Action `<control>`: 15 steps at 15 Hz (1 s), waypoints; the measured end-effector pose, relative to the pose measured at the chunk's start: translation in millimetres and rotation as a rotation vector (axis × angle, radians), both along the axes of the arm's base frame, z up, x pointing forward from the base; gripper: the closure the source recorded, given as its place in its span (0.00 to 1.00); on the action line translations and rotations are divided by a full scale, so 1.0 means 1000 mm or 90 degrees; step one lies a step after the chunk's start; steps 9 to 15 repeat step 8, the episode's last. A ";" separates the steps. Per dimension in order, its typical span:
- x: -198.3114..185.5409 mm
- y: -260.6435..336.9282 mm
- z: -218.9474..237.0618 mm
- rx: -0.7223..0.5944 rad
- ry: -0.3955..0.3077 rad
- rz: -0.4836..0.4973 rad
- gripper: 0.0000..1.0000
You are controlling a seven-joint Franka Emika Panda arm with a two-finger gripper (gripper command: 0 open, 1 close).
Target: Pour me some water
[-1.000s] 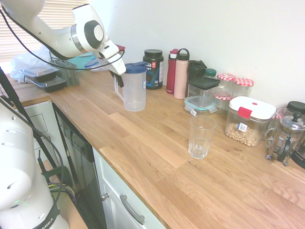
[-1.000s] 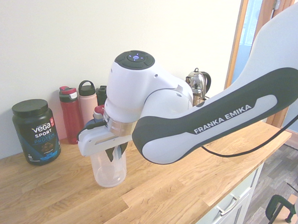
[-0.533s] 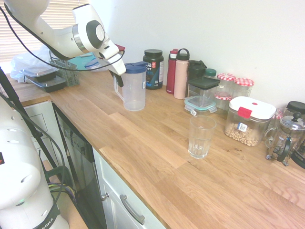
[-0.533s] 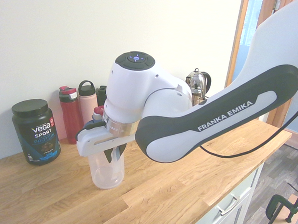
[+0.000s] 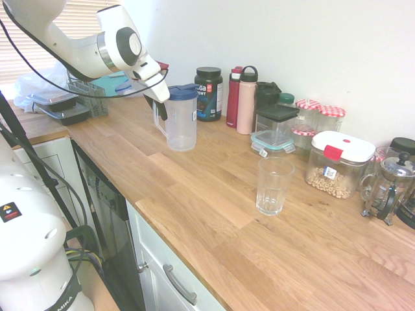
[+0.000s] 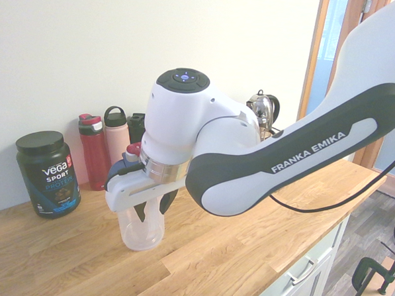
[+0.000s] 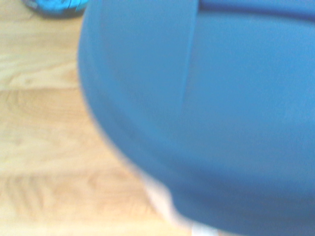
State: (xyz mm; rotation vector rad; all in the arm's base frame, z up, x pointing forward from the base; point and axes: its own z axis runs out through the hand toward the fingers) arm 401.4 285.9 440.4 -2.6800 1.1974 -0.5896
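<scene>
A clear plastic pitcher (image 5: pixel 183 123) with a blue lid (image 5: pixel 184 91) stands upright on the wooden counter (image 5: pixel 214 214). My gripper (image 5: pixel 160 105) is at the pitcher's handle side, just under the lid. In the second exterior view my gripper (image 6: pixel 154 213) has its two dark fingers (image 6: pixel 140 211) spread in front of the pitcher (image 6: pixel 142 232), open. The blurred blue lid (image 7: pixel 206 123) fills most of the wrist view. An empty-looking clear drinking glass (image 5: pixel 273 186) stands apart, further along the counter toward its front edge.
Along the wall stand a black protein tub (image 5: pixel 209 92), a red bottle (image 5: pixel 234 97), a pink bottle (image 5: pixel 246 100), clear containers (image 5: pixel 275 126), a lidded box of nuts (image 5: pixel 337 163) and a French press (image 5: pixel 389 188). Food boxes (image 5: pixel 58 105) sit at the far end.
The fingers were pinched together at the pitcher's handle and now stand apart. The pitcher stays upright on the counter, and the arm has barely moved.
</scene>
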 end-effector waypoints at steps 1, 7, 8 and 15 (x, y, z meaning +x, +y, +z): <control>-0.008 -0.001 0.003 -0.004 0.007 0.013 0.00; -0.062 -0.078 0.066 -0.062 0.059 0.041 0.00; -0.068 -0.103 0.071 -0.060 0.068 0.031 0.00; -0.068 -0.103 0.071 -0.060 0.068 0.031 0.00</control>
